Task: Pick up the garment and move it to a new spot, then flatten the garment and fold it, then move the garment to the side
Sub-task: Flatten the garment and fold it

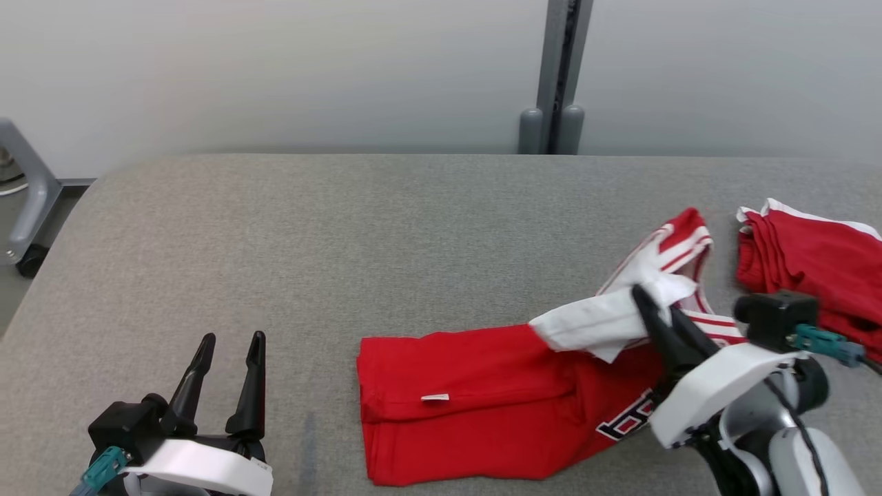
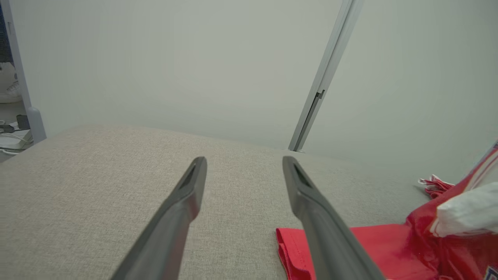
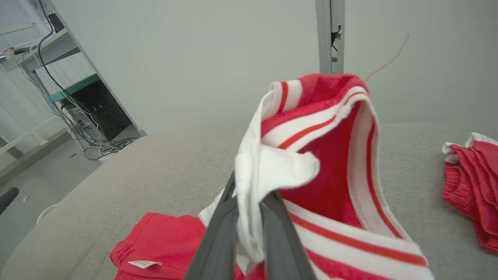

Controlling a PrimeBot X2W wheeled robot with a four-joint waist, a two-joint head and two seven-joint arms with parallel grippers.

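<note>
At the far left, off the table's edge and well to the left of the left pincer, a grey frame leg (image 1: 27, 193) stands on the floor. The left pincer (image 1: 232, 337) (image 2: 244, 159) hovers low over the near left part of the grey table (image 1: 344, 227), its two dark fingers spread wide with nothing between them and bare cloth-covered tabletop ahead of it.

Just to the right of that pincer lies the red shirt (image 1: 482, 393) (image 2: 389, 245) (image 3: 334, 171). Its left end rests flat on the table, folded over along the middle, with a small white label (image 1: 435, 397) (image 3: 144, 264) showing on the fold. Further right, close under the right arm, dark and white lettering (image 1: 630, 417) shows on the red cloth.

The right pincer (image 1: 654, 301) (image 3: 253, 194) is clamped on the shirt's right end, its fingers nearly together on a white flap (image 1: 592, 320) (image 3: 272, 171) that bunches between them. That end is lifted off the table. A red-and-white striped band (image 1: 682, 241) (image 3: 311, 128) loops up over and beyond the fingertips, and the rest of the shirt trails down to the left of the pincer onto the table.

To the right of the right pincer, apart from the held shirt, a second red garment with white trim (image 1: 806, 255) (image 2: 433, 184) (image 3: 470, 182) lies folded at the table's right side. Beyond the table, ahead of both pincers, rises a pale wall with a grey upright post (image 1: 561, 69).
</note>
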